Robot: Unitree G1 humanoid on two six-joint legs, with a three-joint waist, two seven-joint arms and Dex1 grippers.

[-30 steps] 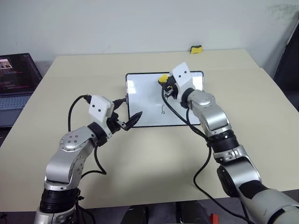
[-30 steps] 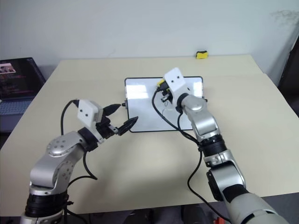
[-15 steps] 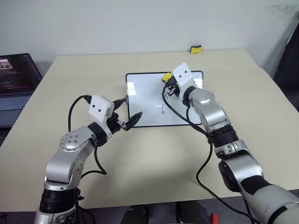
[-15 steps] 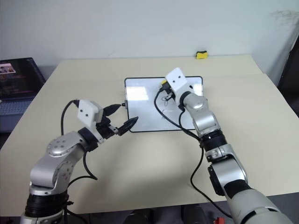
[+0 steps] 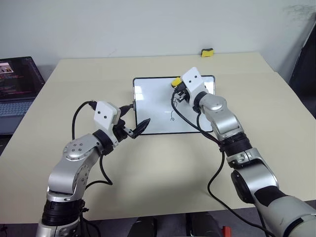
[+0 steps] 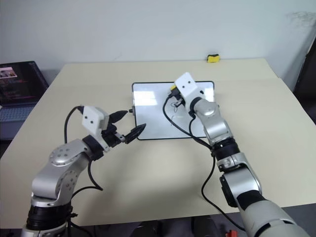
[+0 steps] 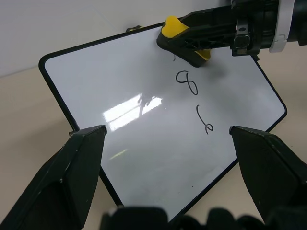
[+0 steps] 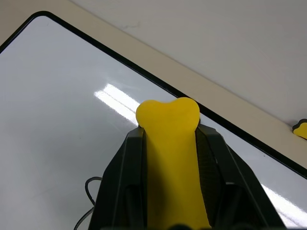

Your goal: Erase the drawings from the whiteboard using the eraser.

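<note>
I count 1 whiteboard [image 5: 158, 106], 2 yellow blocks and 2 full marks left on the board, with a small dark trace just beside the eraser [image 7: 184, 40]. The 2 marks, an "8" squiggle [image 7: 186, 81] and a loop [image 7: 205, 120], sit one below the other in a column near the board's middle. The second yellow-and-black block [image 5: 207, 52] lies well apart at the table's far edge, by the wall. The board rests flat on a beige table [image 5: 148, 168]; a pale wall rises behind it, and 1 open laptop [image 5: 17, 86] stands off the table's left side. My right gripper [image 8: 168, 129] reaches level over the board's far part, its 2 black fingers clamped on the eraser, whose felt face meets the board above the "8". My left gripper [image 5: 134, 127] hangs at the board's near left corner, fingers spread wide, holding nothing.
</note>
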